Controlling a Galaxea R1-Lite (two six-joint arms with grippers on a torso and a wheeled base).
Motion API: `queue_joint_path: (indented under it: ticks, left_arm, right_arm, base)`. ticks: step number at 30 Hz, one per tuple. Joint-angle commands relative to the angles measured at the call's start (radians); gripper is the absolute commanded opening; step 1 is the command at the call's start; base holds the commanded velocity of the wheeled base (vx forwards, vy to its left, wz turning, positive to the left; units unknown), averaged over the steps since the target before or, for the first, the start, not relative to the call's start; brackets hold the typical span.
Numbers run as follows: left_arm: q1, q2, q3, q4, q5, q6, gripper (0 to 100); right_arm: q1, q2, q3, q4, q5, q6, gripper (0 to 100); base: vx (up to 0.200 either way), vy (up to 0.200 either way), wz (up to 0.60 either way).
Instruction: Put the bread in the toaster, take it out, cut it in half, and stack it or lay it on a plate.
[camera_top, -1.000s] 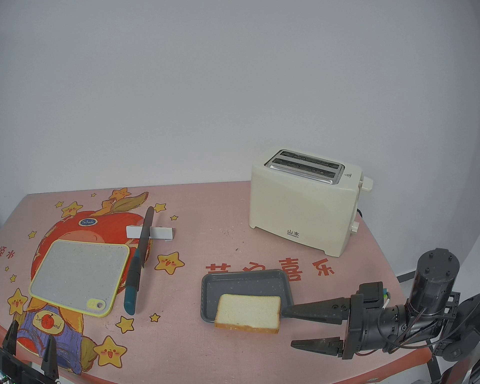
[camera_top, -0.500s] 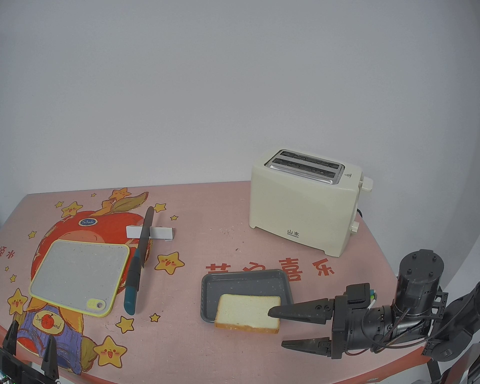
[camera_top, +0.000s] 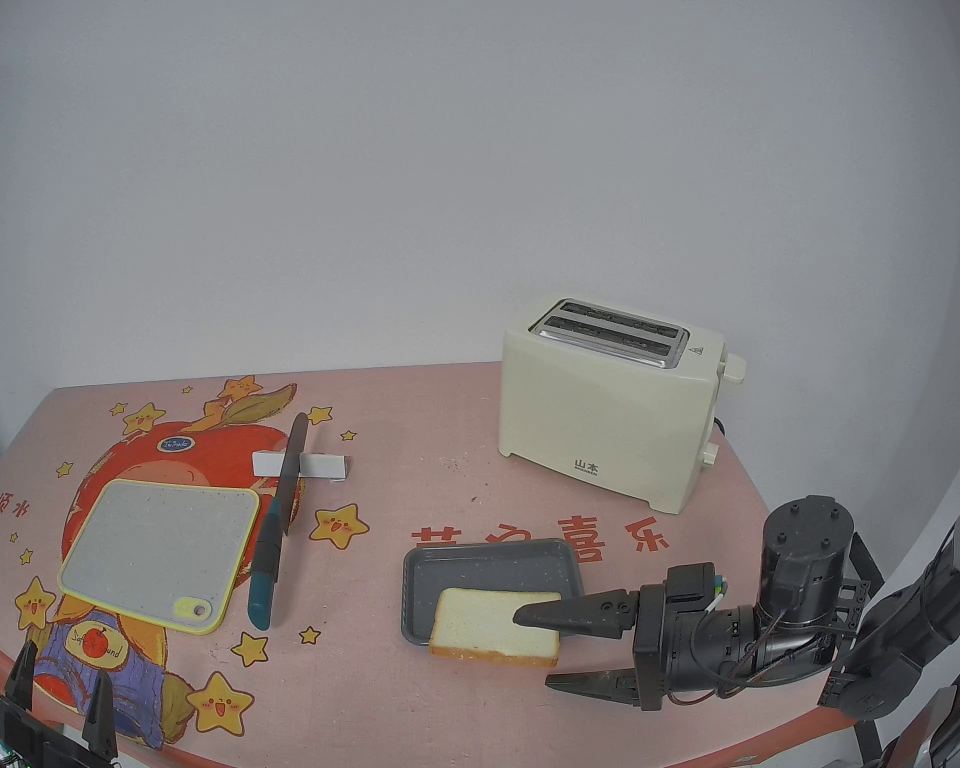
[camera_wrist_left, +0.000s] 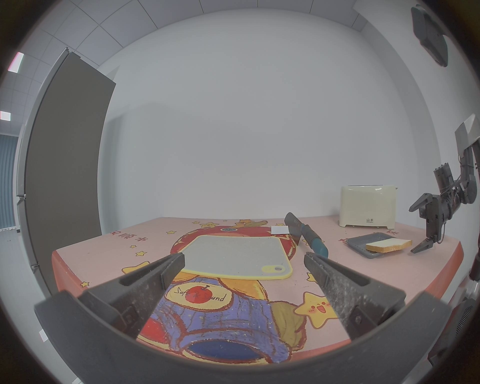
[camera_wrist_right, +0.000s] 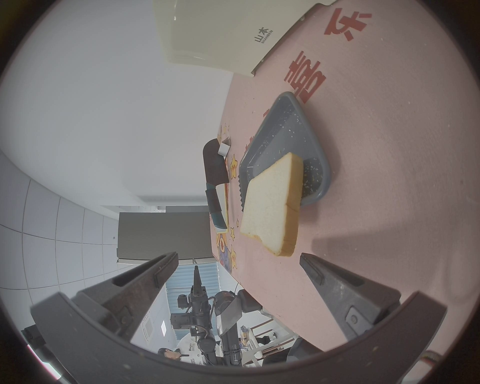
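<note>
A slice of white bread (camera_top: 497, 626) lies on a grey tray (camera_top: 490, 567), overhanging its near edge. My right gripper (camera_top: 535, 650) is open at the slice's right end; one finger reaches over the bread's right edge and the other sits lower, nearer the table's front. From the right wrist the bread (camera_wrist_right: 272, 205) lies just ahead of the open gripper (camera_wrist_right: 237, 260), untouched. The cream toaster (camera_top: 610, 400) stands behind the tray with both slots empty. My left gripper (camera_top: 60, 700) hangs open at the table's front left corner, holding nothing.
A grey cutting board (camera_top: 155, 550) with a yellow-green rim lies at the left. A teal-handled knife (camera_top: 272, 535) lies beside it with its blade across a small white rest (camera_top: 325, 465). The table's front and right edges are close to the right arm.
My right gripper has moved left along the table's front, staying open, until its upper finger came over the bread's right edge. The bread, the tray and the left arm have not moved.
</note>
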Motion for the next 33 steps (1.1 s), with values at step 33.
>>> queue_joint_path:
  ticks: [33]
  left_arm:
    - [0.0, -0.016, 0.018, -0.001, 0.0, -0.001, 100]
  right_arm:
    - [-0.021, 0.119, -0.018, -0.174, 0.01, 0.12, 100]
  base:
    - [0.0, 0.0, 0.0]
